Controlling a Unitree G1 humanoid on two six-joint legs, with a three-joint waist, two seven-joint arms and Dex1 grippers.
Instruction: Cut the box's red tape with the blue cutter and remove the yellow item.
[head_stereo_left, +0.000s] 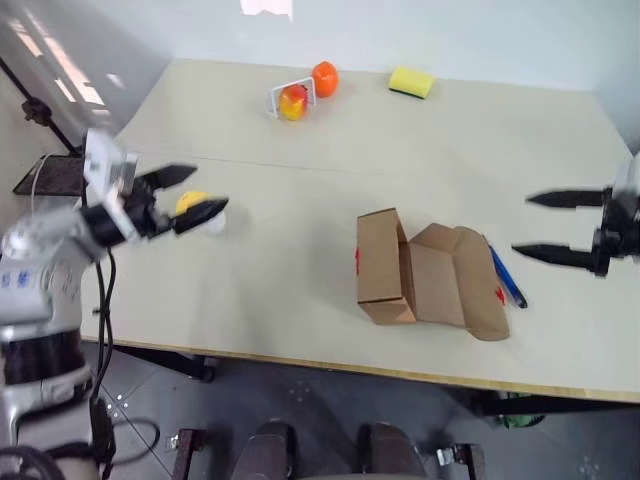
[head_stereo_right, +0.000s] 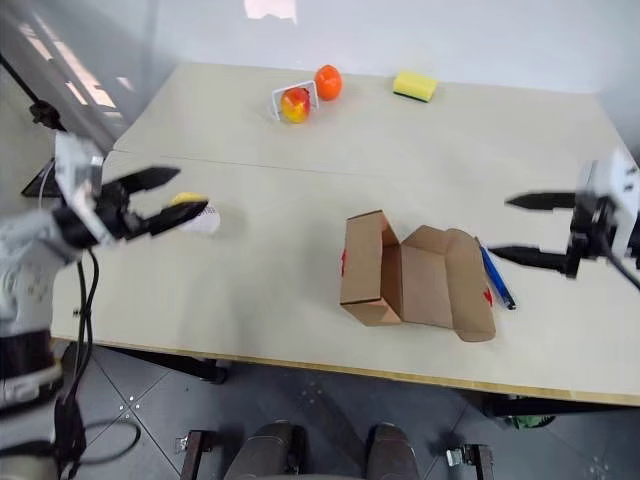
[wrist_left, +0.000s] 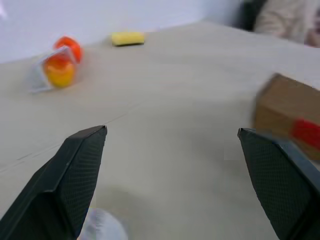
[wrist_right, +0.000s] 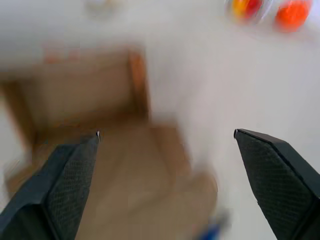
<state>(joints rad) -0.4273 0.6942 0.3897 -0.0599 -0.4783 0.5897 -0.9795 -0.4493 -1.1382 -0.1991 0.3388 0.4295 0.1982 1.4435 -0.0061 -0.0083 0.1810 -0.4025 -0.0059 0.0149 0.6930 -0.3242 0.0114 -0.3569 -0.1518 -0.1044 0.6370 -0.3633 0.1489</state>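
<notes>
Pale wooden table (head_stereo_left: 300, 250) stands against a plain white wall (head_stereo_left: 450, 30); grey tiled floor (head_stereo_left: 330, 400) lies beneath.

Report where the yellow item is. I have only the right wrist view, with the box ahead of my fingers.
Observer: The yellow item lies on the table, outside the box, far to the robot's left.
Operator: Give me the left gripper's state.
Observer: The left gripper hovers by that item, open, with nothing between its fingers.
Operator: Locate the sponge so I don't confuse them.
Observer: The yellow sponge sits near the table's far edge, well away from the item.
</notes>
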